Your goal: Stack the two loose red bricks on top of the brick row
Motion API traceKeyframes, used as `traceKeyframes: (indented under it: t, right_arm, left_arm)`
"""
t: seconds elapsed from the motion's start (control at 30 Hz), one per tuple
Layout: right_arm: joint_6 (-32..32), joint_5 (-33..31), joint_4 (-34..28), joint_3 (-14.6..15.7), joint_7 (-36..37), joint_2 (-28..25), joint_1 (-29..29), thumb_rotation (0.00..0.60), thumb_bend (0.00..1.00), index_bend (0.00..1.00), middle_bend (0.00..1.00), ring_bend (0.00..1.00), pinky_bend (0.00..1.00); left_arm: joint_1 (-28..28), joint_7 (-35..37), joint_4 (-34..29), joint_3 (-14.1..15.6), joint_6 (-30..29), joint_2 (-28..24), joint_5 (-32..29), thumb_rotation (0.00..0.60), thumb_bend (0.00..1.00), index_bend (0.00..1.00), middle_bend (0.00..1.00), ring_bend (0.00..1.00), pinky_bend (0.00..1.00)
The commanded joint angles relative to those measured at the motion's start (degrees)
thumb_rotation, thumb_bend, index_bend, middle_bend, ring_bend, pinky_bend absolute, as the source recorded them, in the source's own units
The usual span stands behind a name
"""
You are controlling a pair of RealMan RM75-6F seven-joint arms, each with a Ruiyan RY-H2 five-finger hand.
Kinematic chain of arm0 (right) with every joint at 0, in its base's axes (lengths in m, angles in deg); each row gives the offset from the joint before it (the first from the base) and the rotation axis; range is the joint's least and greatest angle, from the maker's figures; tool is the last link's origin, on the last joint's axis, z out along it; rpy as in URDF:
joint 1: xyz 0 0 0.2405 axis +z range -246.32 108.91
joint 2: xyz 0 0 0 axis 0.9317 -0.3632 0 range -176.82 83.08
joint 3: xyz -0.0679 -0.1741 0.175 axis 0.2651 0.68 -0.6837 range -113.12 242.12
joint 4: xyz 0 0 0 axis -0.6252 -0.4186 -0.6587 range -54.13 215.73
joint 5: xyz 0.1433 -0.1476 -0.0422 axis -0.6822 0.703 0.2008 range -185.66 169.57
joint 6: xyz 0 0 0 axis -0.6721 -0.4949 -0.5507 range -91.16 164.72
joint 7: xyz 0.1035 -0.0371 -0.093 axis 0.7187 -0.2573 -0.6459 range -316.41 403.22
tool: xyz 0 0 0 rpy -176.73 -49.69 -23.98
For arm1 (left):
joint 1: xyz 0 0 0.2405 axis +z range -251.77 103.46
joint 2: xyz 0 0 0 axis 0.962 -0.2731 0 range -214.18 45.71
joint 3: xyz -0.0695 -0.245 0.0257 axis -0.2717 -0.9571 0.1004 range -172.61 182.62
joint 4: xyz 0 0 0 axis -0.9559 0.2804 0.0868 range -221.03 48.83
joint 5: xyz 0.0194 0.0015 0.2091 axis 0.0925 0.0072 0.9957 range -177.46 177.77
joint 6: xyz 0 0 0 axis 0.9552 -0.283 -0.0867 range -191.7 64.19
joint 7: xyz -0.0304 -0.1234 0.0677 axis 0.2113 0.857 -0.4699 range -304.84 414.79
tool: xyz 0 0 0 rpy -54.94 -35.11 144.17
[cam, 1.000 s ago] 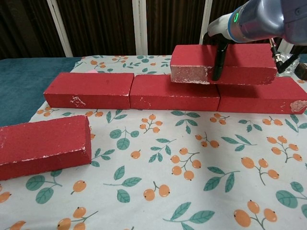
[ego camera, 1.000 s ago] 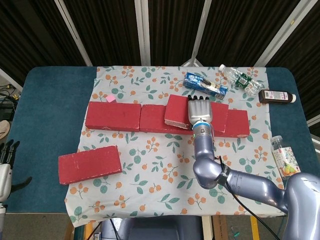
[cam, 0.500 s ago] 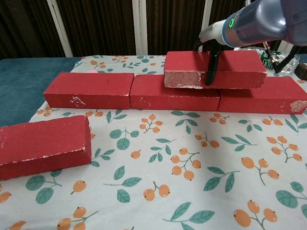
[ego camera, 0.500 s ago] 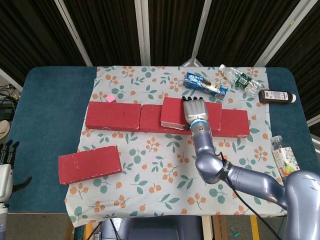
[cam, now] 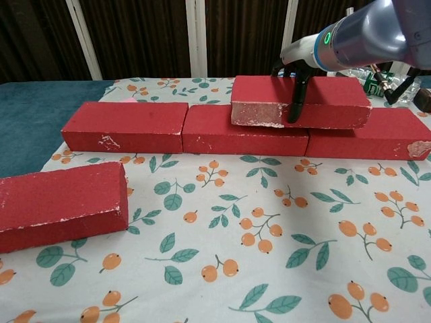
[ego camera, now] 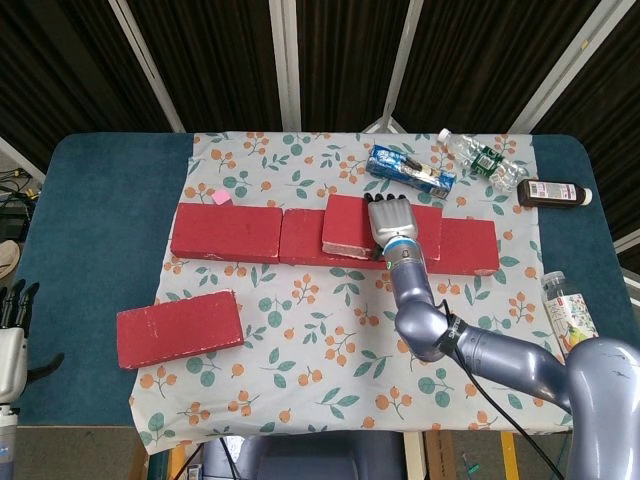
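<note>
R hand (ego camera: 397, 221) grips top brick (cam: 300, 101) upper right of chest frame, resting on row (cam: 246, 130) w/ left end overhanging a seam: settle it flat before letting go; 2nd brick (ego camera: 180, 328) sits lower left, L hand (ego camera: 10, 340) idle, open and empty.

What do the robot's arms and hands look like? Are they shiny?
Yes. The right arm is smooth, glossy, silvery-blue metal with rounded joints and a black cable along it. Its wrist has a white band with a small green light. The right hand is grey on top with dark fingers. The left hand looks pale with dark fingers.
</note>
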Motion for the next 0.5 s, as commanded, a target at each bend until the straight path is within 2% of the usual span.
traceKeyframes:
  t: [0.03,0.5]
  right_arm:
    - [-0.61,0.15,0.45,0.78,1.13,-0.01,0.43,0.600,0.15,0.33,0.41,0.43,0.22]
    - [-2.32,-0.11,2.45,4.37,4.69,0.23,2.04,0.600,0.15,0.33,0.42,0.43,0.22]
  left_arm:
    - [0.02,0.01,-0.02,0.00,-0.04,0.02,0.02,0.600,0.01,0.04,0.01,0.00,0.14]
    - [-0.06,-0.32,0.12,-0.19,-0.09,0.27,-0.22,0.600,0.01,0.04,0.01,0.00,0.14]
